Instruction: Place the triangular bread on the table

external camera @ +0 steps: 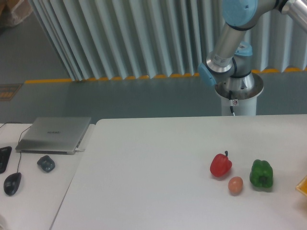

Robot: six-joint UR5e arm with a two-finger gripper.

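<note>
Bread: the triangular bread (302, 185) shows only as a golden-orange sliver at the right edge of the table (153, 182)
Nearby: green pepper (261, 174) just beside it, then peach ball (235, 185) and red pepper (220, 165)
Side desk: closed laptop (53, 134), two mice (46, 163) (12, 183)
Arm: robot arm (230, 43) rises from its pedestal behind the table, running out of frame top right
Claw: out of frame, so grip cannot be told
</note>
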